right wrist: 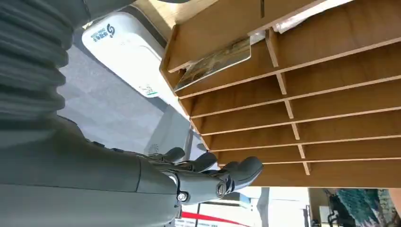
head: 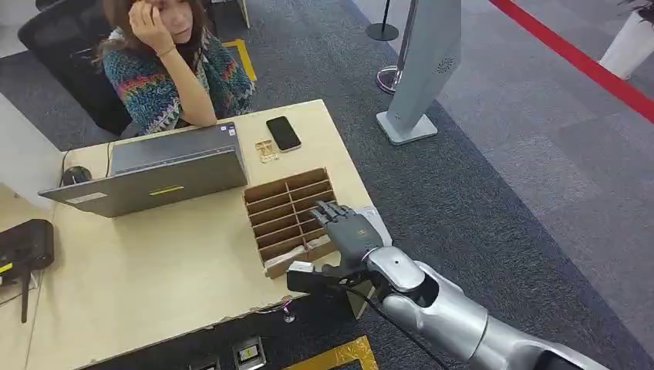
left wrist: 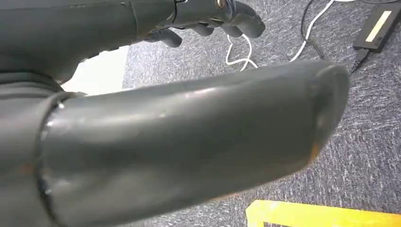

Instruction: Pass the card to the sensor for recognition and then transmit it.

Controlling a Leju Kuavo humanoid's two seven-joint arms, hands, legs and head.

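A wooden rack (head: 289,212) with several slots stands on the table near its right edge. My right hand (head: 345,228) hovers over the rack's right end, fingers stretched out and holding nothing. In the right wrist view its fingers (right wrist: 208,168) lie beside the rack (right wrist: 331,94), and a printed card (right wrist: 215,61) sits in an end slot. A white sensor box (right wrist: 125,52) lies just past that end, and part of this sensor box (head: 379,223) peeks out under my hand. My left hand (left wrist: 189,137) hangs over the carpet with nothing in it.
A person (head: 173,69) sits behind the table at a grey laptop (head: 158,173). A black phone (head: 283,132) and a small gold item (head: 267,150) lie behind the rack. A black router (head: 23,247) sits at the left edge. A grey kiosk (head: 424,69) stands on the carpet.
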